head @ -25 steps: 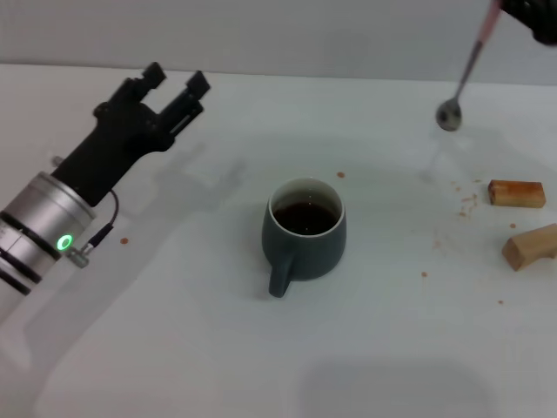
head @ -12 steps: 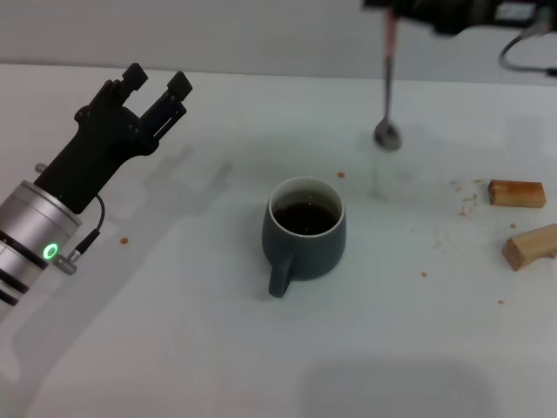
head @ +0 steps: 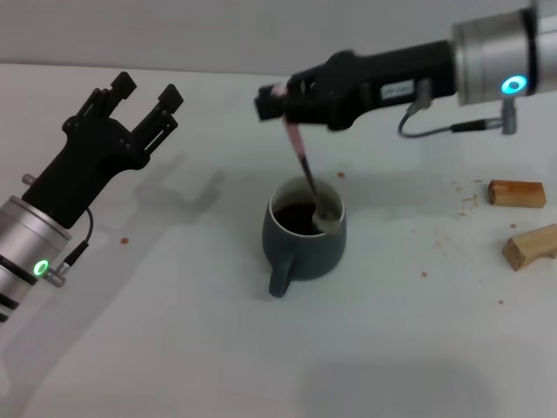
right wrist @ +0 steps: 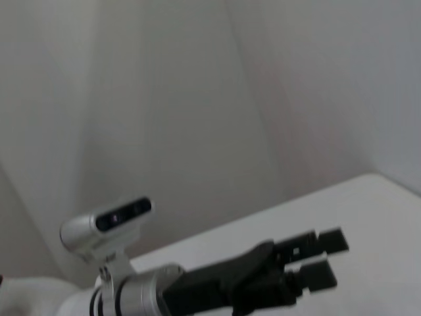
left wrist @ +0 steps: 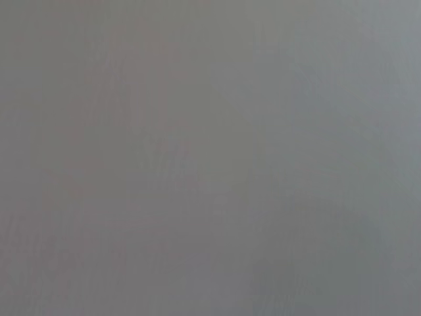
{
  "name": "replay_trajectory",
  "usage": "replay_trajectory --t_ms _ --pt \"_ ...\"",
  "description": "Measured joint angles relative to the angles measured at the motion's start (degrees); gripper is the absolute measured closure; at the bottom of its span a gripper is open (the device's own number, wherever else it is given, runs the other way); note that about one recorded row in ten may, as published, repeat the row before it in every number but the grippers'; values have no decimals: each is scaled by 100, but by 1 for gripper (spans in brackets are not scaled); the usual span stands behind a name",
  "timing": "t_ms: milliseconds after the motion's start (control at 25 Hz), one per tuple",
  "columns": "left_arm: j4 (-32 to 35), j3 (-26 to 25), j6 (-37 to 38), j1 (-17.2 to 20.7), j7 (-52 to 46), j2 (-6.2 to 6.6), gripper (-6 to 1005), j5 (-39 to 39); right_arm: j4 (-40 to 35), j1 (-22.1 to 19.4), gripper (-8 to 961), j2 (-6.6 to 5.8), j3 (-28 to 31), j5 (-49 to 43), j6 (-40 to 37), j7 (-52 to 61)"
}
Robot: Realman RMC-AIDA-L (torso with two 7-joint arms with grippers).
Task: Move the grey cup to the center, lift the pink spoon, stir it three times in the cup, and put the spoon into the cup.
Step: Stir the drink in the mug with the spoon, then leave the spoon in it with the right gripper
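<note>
The grey cup [head: 304, 238] stands at the middle of the table with dark liquid inside and its handle toward me. My right gripper [head: 277, 100] reaches in from the right, above and behind the cup, shut on the pink spoon [head: 300, 157]. The spoon hangs slanted, its metal bowl [head: 326, 213] inside the cup at the right rim. My left gripper [head: 144, 91] is open and empty at the left, well away from the cup; it also shows in the right wrist view [right wrist: 322, 260].
Two brown wooden blocks [head: 517, 193] [head: 531, 246] lie at the right edge with crumbs around them. Small specks dot the white table [head: 174, 331]. The left wrist view shows only a blank grey surface.
My right gripper has swept leftward with the spoon from the far right and lowered its bowl into the cup. My left arm has drawn back to the left a little.
</note>
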Motion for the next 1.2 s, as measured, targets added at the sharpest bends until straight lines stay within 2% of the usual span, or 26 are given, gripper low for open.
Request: replay_trajectory --t_ms 200,440,840,1200 --pt "0 -2 47 17 -65 78 216 -3 32 56 851 183 -1 -356 356 -17" --pt "3 10 112 23 -141 136 216 3 129 171 851 262 -9 -547 598 -41" --pt "50 12 143 41 -150 168 216 5 62 318 851 241 48 -532 641 -15" --pt "53 12 143 40 -150 162 216 5 366 280 852 266 -2 -571 950 -143"
